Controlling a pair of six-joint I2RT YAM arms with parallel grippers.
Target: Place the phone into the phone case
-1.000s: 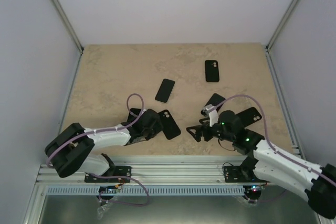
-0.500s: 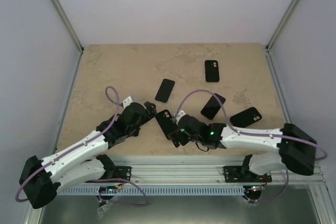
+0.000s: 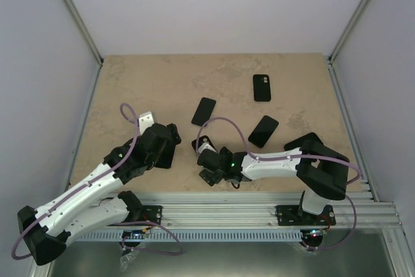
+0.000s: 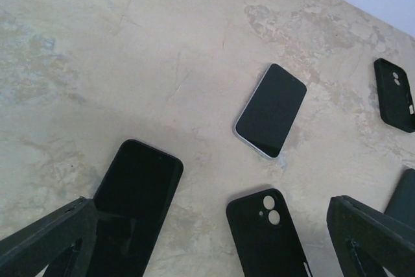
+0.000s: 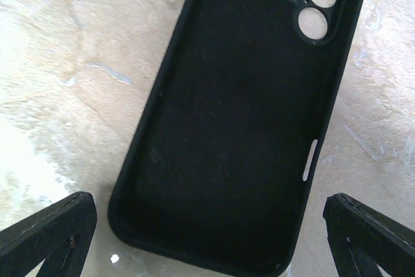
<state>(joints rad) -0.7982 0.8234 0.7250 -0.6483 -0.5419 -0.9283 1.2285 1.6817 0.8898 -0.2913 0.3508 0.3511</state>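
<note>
Phone case [image 5: 240,115], matte black and round-cornered, lies hollow-up mid-frame, lens cutouts toward the upper right, between the right gripper's [image 5: 207,225] spread jaws. The glossy phone [image 4: 139,189] lies lower left, by the left gripper's [image 4: 211,231] spread, empty jaws.

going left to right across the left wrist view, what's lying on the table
black phone → silver-edged phone → black case at the right edge

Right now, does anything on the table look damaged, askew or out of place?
Nothing stands out. The empty case lies flat under the open right gripper, hollow side up, intact; the bare phone lies flat on the table.
</note>
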